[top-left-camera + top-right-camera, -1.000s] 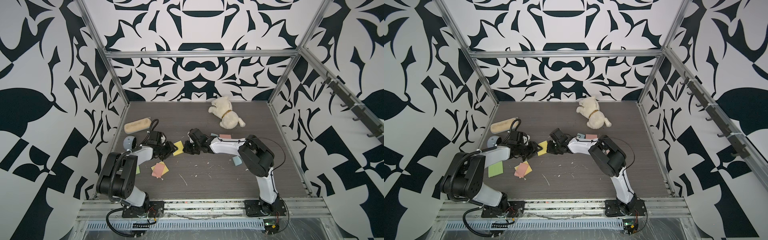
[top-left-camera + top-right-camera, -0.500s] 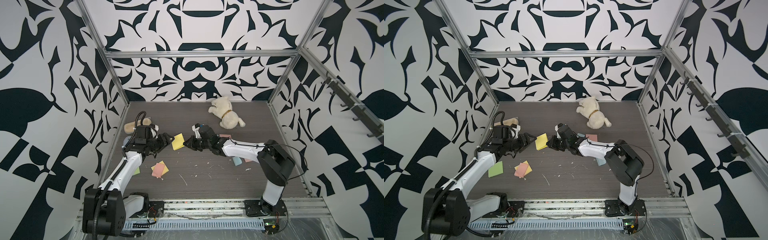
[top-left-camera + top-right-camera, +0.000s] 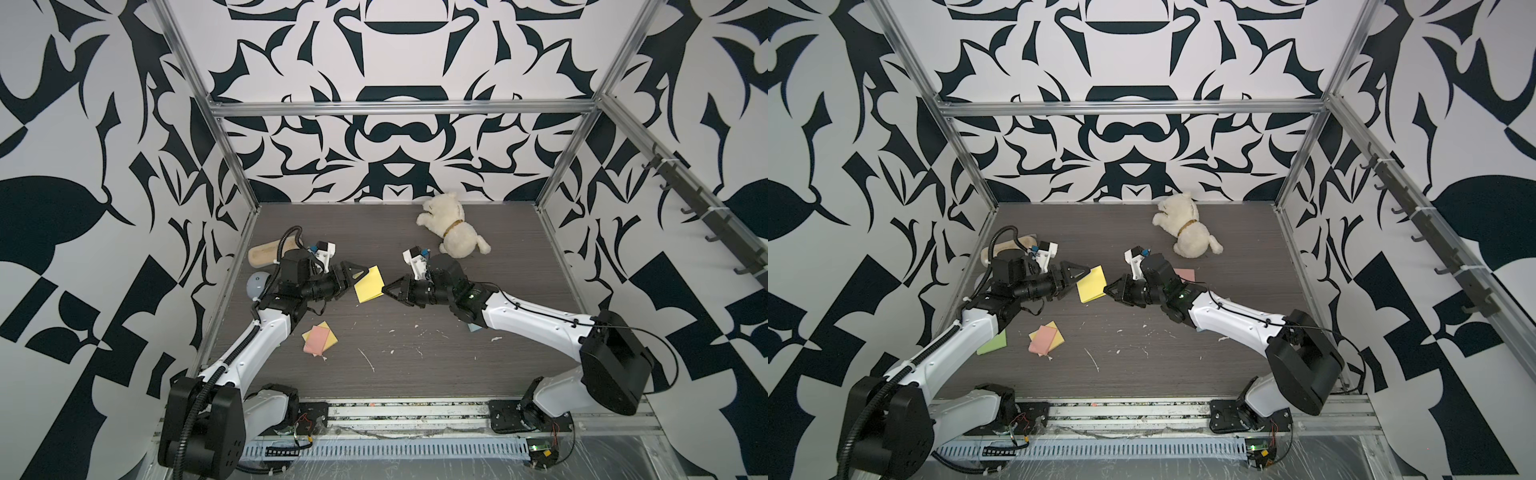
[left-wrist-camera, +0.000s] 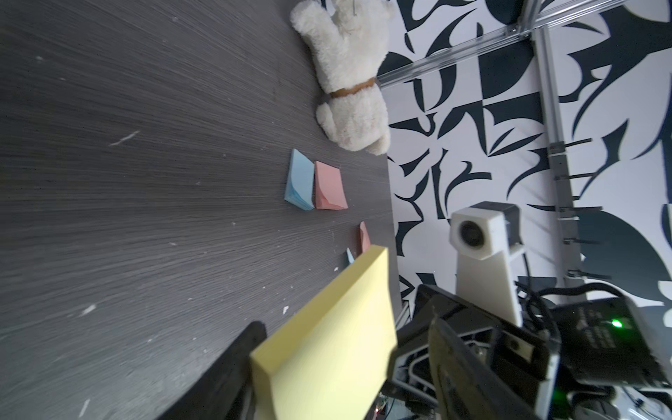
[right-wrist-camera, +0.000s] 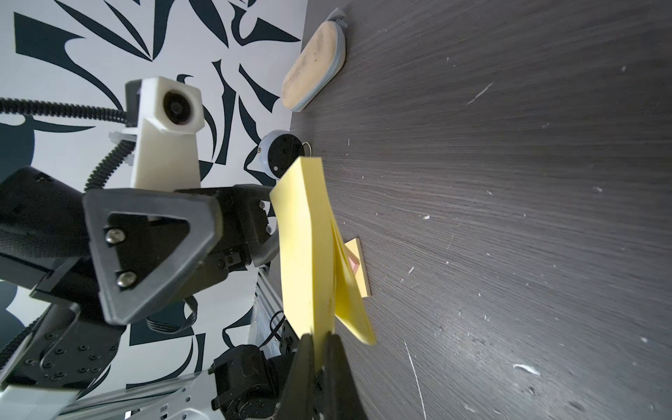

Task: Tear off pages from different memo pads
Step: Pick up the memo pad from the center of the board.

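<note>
The yellow memo pad (image 3: 369, 284) is up in the air over the middle of the desk (image 3: 415, 374), tilted, between my two hands. My right hand (image 3: 385, 291) is pinched tight on the edge of a yellow page (image 5: 323, 329) at one corner of the pad, and in the right wrist view a few sheets fan away from the block just beside that pinch. My left hand (image 3: 359, 279) has its jaws spread wide, one on each side of the pad. In the left wrist view one finger (image 4: 232, 367) lies against the pad's thick edge, while a sliver of background shows between the pad and the other finger, so this hand is not clamping it. The blue memo pad (image 4: 300, 185) and the pink memo pad (image 4: 329, 185) lie flat side by side, touching, near the plush dog (image 3: 453, 232) at the back of the desk. Toward the front left a pink page (image 3: 318, 336) lies across a yellow sheet (image 3: 331, 341). A green square (image 3: 992, 344) pokes out from under my left arm, and I cannot tell whether it is a pad or a single sheet. By the left wall sit a beige oval pouch (image 3: 262, 253) and a grey-blue round thing (image 3: 255, 284)
</note>
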Tool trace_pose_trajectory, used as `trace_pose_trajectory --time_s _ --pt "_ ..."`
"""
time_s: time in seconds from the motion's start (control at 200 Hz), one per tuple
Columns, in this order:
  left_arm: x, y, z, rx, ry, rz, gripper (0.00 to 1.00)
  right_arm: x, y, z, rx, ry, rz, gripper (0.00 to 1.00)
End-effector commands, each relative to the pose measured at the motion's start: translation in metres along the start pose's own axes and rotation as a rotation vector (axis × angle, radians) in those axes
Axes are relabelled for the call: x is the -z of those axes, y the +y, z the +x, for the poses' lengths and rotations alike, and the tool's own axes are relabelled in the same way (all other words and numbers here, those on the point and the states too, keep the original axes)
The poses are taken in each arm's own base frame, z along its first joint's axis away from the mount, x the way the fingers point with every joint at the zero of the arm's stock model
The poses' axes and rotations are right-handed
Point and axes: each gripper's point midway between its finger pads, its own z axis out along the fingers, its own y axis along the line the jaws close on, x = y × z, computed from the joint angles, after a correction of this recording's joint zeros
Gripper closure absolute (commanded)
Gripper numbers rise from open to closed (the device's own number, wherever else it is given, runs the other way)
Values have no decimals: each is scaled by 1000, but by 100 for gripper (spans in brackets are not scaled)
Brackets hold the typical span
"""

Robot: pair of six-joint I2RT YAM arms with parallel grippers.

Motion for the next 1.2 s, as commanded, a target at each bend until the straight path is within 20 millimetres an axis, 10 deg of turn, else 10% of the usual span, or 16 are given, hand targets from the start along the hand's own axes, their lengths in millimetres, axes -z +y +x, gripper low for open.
trace_pose_trajectory --time_s 0.0,0.64,0.695,0.785,0.91,1.195 --pt "-1 -16 -3 -22 -6 84 30 10 27 -1 -16 -9 -105 100" --pt "-7 -21 11 -58 88 140 88 13 32 3 -74 8 -148 100" --pt "-7 -19 10 -54 88 122 96 16 31 4 -45 17 -140 88" --pt "-6 -13 11 -53 100 88 100 28 15 7 110 29 -9 62" --pt "-11 -2 21 -72 144 43 100 48 -24 15 560 60 369 52" --pt "-28 -1 58 -136 232 13 100 19 16 58 1007 85 343 41"
